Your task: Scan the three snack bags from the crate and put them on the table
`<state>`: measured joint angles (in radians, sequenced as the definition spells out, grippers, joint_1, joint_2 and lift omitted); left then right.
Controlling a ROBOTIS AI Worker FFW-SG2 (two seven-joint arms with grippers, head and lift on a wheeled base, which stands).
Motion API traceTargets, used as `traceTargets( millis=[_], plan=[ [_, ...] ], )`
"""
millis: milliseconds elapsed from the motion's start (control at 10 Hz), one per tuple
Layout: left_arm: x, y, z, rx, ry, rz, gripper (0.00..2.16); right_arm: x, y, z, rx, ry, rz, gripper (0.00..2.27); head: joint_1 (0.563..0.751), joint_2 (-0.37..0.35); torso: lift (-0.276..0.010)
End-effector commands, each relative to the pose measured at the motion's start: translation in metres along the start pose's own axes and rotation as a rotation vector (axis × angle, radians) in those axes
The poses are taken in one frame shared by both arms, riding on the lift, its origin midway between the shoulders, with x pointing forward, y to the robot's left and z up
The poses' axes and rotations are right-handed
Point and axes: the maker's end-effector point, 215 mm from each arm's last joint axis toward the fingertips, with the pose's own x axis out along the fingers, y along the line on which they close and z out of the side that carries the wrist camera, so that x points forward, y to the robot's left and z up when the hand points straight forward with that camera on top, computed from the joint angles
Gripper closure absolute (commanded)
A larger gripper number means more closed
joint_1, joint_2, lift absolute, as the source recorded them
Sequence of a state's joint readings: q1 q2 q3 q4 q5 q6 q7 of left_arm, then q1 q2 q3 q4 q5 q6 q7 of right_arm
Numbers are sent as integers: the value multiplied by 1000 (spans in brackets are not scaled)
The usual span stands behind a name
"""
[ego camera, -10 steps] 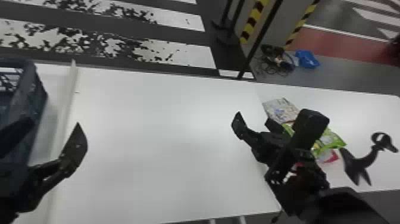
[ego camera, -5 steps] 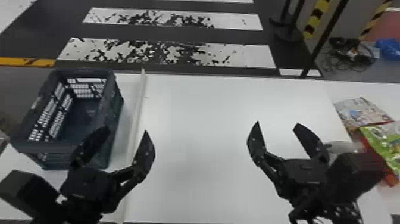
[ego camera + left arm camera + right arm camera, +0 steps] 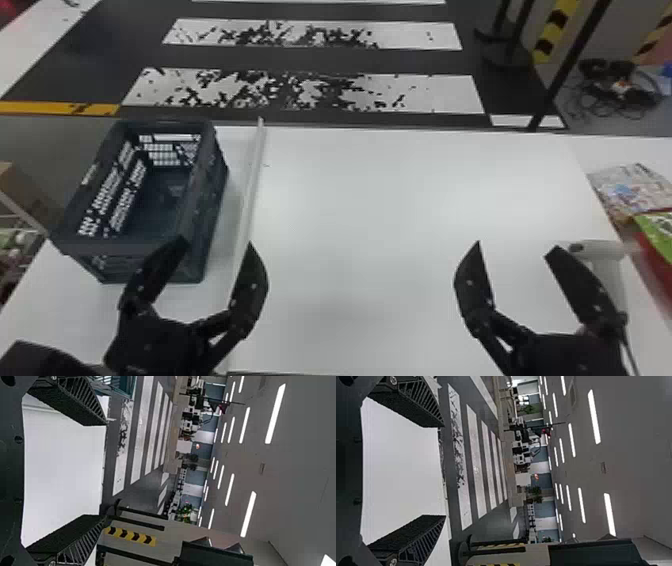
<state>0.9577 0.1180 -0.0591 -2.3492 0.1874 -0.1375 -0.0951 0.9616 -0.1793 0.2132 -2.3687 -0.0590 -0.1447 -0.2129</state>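
Crate [image 3: 212, 205]: left side of the table [image 3: 375, 225], upright, slotted walls, dark floor showing inside. No bag that I can spot in the part I can see, fwiw.

Snack bags: over at the right edge of the head view, on the white surface by the table seam. There's a silvery printed bag [image 3: 632, 190], a green bag [image 3: 659, 230] just beside it, and some red packaging [image 3: 656, 265] nearer the robot, cut off by the view, so I can't swear it's bag three.

Scanner: pale handheld thing [image 3: 611, 280], looks like the scanner to me, partly behind the right gripper [image 3: 515, 246].

Left gripper [image 3: 217, 244]: fingers spread, nothing between them, near the crate's near corner. It's too high to touch.

Right gripper: fingers spread too, holding nothing, tips over the table.

Step in hand: my guess is the unloading's basically done and both arms are just waiting.

Doing it well: count the bags before calling it. Tilt the head for a proper look at the red one and down the crate's near wall. If you back off, the left fingers are already high enough that they don't snag the rim, and the right one is well above the scanner, so a sideways swing would pass over it.
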Motion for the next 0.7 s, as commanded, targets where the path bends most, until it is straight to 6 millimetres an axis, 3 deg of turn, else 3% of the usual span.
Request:
traceTargets(
  millis=[0, 200, 600],
  plan=[
    [-4, -6, -1, -10, 4, -4, 33, -4, -7, -15, -32, 71, 18, 66, 695, 23, -94],
    [-5, -12, -5, -13, 24, -12, 33, -4, -19, -27, -56, 135, 16, 66, 695, 2, -94],
    [-4, -15, -16, -19, 67, -13, 33, -4, -25, -20, -36, 150, 36, 66, 695, -46, -94]
  ],
)
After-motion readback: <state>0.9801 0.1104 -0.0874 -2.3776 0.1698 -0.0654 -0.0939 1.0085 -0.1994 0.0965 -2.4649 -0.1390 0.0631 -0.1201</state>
